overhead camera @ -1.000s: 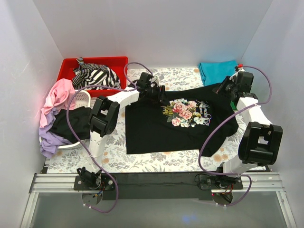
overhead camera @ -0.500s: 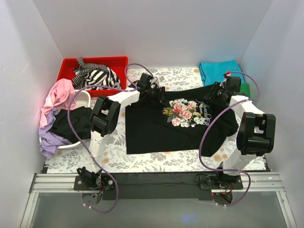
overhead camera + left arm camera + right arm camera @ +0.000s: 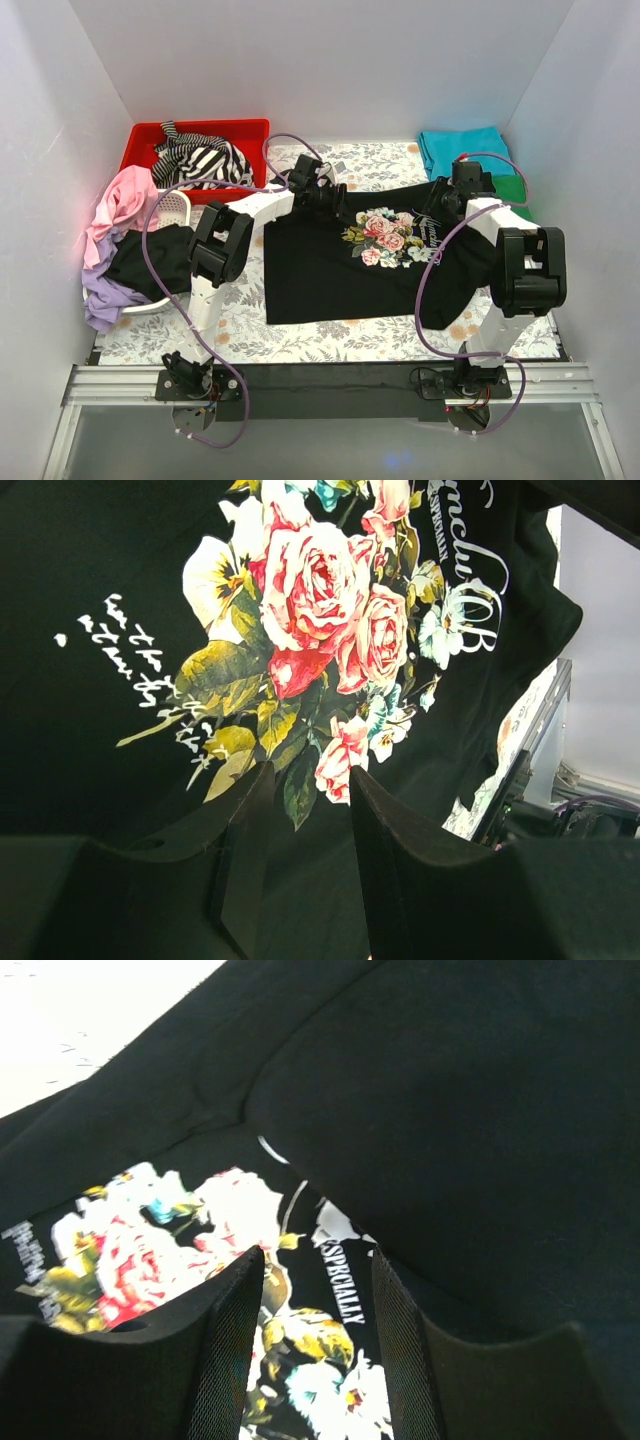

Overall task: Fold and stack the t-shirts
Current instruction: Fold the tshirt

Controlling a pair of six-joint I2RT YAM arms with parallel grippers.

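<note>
The black t-shirt (image 3: pixel 330 275) with the pink-rose print (image 3: pixel 385 238) lies spread, print up, on the flowered table cover. My left gripper (image 3: pixel 325 195) hovers over its far side just left of the print, jaws open, nothing between them (image 3: pixel 310 780); only the flat shirt (image 3: pixel 90 740) shows beneath. My right gripper (image 3: pixel 440 205) stands at the far right of the print, open and empty (image 3: pixel 316 1260), above the lettering. A fold of black cloth (image 3: pixel 480 1110) lies over the print's edge there. A teal t-shirt (image 3: pixel 458 150) and a green one (image 3: pixel 512 188) lie at the far right.
A red bin (image 3: pixel 145 135) at the far left holds a striped t-shirt (image 3: pixel 205 160). A white basket (image 3: pixel 175 208) below it carries pink (image 3: pixel 125 200), black (image 3: pixel 150 262) and lilac (image 3: pixel 105 300) tees. White walls close in on both sides.
My right gripper has opened, let go of the shirt's right edge and moved left over the print. The left arm has stayed put.
</note>
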